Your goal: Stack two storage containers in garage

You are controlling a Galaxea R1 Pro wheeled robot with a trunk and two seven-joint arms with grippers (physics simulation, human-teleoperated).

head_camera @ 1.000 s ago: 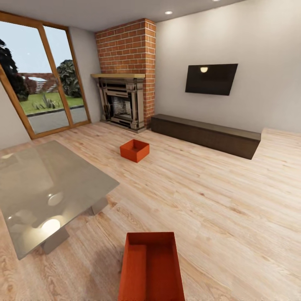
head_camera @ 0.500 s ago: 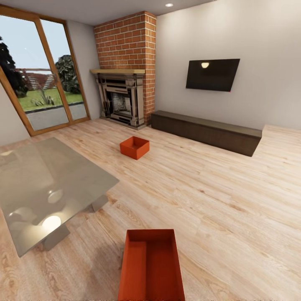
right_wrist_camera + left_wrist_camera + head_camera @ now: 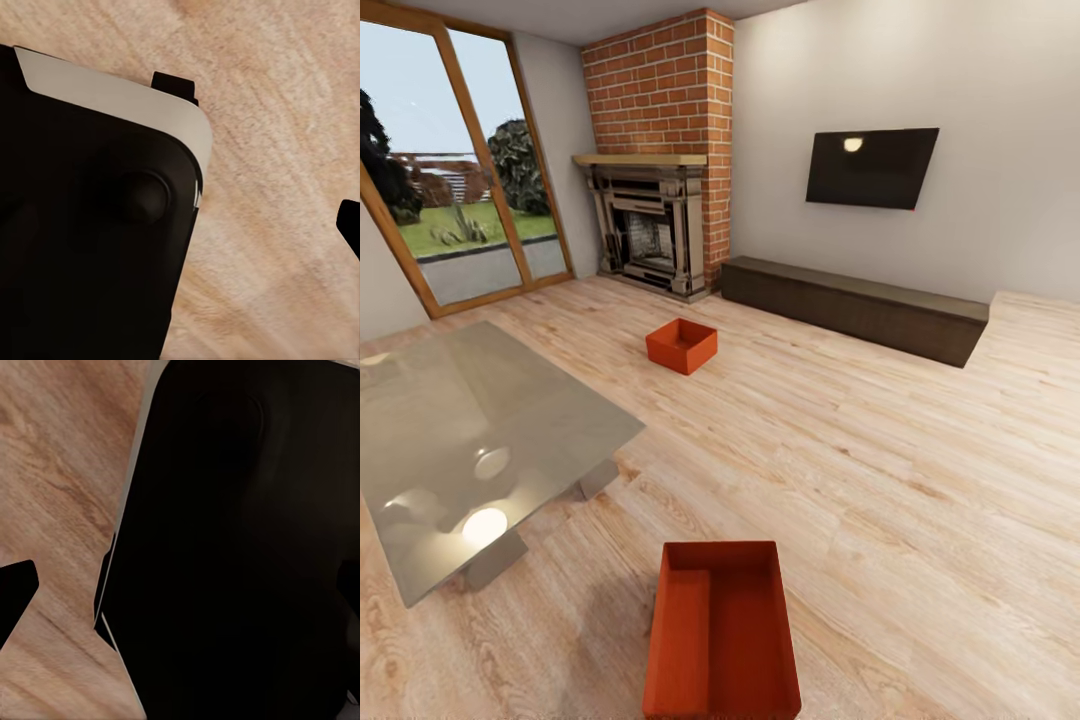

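The whole head view has shifted downward over the past second, so the camera, not the room, is judged to have moved, bringing the near storage container [image 3: 722,632] fully into frame on the living room's wood-plank floor [image 3: 880,480]. The far storage container [image 3: 681,345] lies before the fireplace [image 3: 650,235]. Neither gripper's opening can be told from the wrist views, where dark robot body blocks the sight; nothing is seen held.

Light wood-plank floor [image 3: 880,440] runs to plain pale walls [image 3: 980,80]. A red-brick fireplace [image 3: 655,150] stands in the corner, wood-framed glass doors [image 3: 450,170] beside it showing a garden. A dark TV [image 3: 872,167] hangs above a long low cabinet [image 3: 855,308]. A glass table [image 3: 470,440] reflects ceiling lights
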